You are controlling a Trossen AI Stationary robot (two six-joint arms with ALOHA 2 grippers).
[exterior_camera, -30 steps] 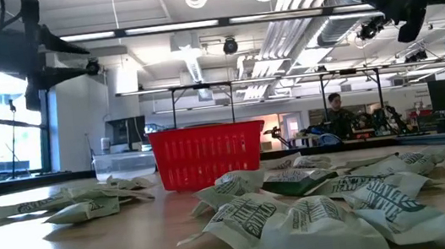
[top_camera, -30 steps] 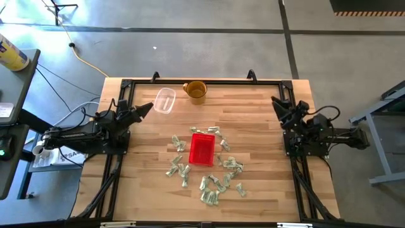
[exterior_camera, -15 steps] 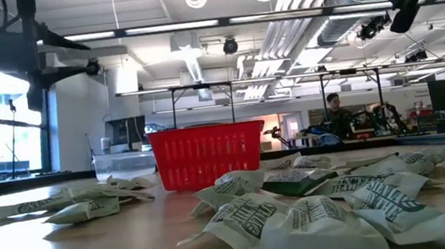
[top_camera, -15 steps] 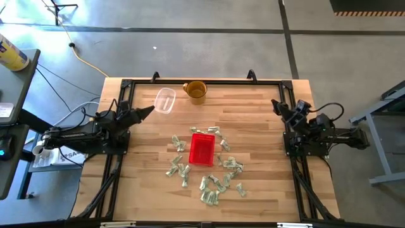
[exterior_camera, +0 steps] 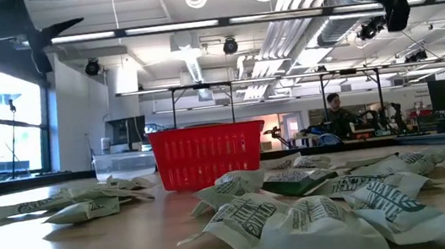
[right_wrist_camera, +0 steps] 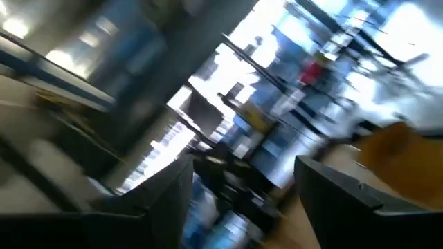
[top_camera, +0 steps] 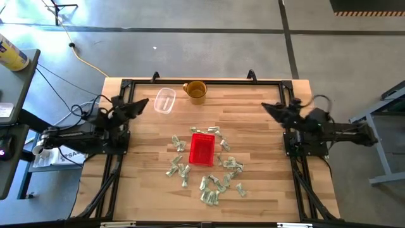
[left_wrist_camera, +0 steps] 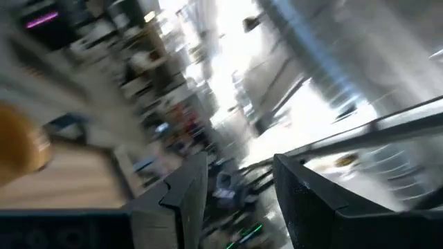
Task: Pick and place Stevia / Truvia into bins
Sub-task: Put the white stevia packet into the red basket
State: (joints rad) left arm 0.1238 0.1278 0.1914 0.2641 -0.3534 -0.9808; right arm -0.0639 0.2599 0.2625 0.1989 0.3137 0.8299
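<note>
Red bin (top_camera: 202, 149) at table centre, low walls, upright. Stevia packets (top_camera: 218, 183) strewn loose around it, thickest on the near side (a few touching the bin's far end). Left gripper (top_camera: 140, 104) raised over the table's left edge, beside the clear container (top_camera: 164, 100); fingers parted, nothing between them. Right gripper (top_camera: 268, 107) high at the right edge, fingers apart, empty. Yellow-brown mug (top_camera: 195, 91) at the far edge.

Open bench: bare wooden bench (top_camera: 256, 120) either side of centre.
Obstacles: pale green paper packets (top_camera: 218, 182) ringing the red plastic basket (top_camera: 202, 149).
</note>
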